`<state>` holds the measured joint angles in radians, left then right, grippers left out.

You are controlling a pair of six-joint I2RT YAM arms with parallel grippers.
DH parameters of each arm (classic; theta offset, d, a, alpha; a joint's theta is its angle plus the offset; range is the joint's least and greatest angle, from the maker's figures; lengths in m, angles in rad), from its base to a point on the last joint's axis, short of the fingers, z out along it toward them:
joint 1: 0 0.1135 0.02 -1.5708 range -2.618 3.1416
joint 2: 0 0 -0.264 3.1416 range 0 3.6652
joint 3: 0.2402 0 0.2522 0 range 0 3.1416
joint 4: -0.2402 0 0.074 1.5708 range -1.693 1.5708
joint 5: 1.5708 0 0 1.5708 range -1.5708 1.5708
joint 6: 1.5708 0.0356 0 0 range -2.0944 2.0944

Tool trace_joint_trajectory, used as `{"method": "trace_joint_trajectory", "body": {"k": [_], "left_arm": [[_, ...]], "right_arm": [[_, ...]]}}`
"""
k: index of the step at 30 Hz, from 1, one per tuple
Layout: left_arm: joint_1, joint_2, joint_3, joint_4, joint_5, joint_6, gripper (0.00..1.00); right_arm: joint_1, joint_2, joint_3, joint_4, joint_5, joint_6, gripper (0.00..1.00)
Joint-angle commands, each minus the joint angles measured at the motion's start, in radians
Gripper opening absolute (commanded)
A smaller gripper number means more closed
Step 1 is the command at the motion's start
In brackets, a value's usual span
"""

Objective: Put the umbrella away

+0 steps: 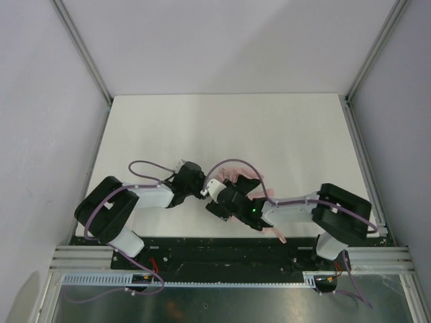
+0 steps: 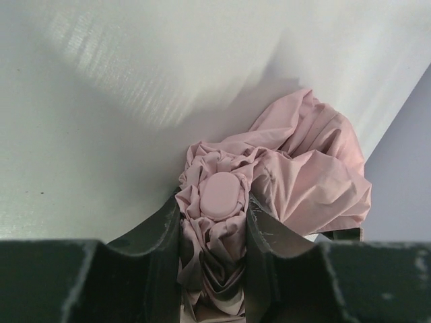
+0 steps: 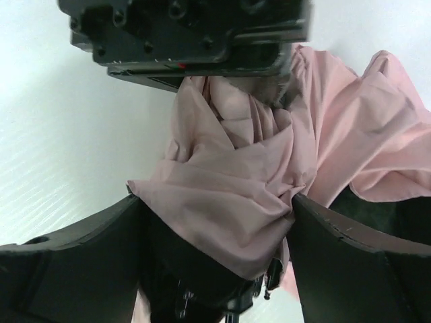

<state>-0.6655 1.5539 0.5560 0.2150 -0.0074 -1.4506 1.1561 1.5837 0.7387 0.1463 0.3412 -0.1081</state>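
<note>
Umbrella point(image 1: 246, 182): one, a crumpled bundle of pale pink fabric lying on the white tabletop point(image 1: 222, 128) near its near edge, between the two end effectors. The cloth is soft, matte and deeply creased, and a darker lining shows in some folds. In the left wrist view, a smooth oval pink cap point(image 2: 221, 195) sits at the middle of the gathered folds.

There are two arms, and each end effector has two dark fingers. The left end effector point(image 2: 214, 208) is clamped on the bunched cloth around the cap, with a finger pressed against each side. The right end effector point(image 3: 215, 222) is closing on a thicker wad of cloth with dark parts beneath it, and fabric fills the gap between its fingers.

From above, both wrists cover most of the umbrella, leaving only pink edges showing. Shaft and handle cannot be made out. The right wrist view cuts off the fabric at its right edge.
</note>
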Motion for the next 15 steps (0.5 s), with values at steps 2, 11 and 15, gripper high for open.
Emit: {"method": "trace_joint_trajectory", "body": {"k": [2, 11, 15], "left_arm": [[0.007, 0.031, -0.002, -0.244, 0.035, 0.022, 0.0], [0.007, -0.002, 0.014, -0.271, 0.071, 0.006, 0.0], [0.009, -0.014, 0.026, -0.27, 0.083, 0.022, 0.0]], "right_arm": [[0.023, 0.131, 0.002, 0.222, 0.184, -0.04, 0.73], [-0.018, 0.229, -0.018, 0.125, 0.107, 0.153, 0.07], [-0.067, 0.222, -0.056, 0.149, -0.121, 0.207, 0.0]]}}
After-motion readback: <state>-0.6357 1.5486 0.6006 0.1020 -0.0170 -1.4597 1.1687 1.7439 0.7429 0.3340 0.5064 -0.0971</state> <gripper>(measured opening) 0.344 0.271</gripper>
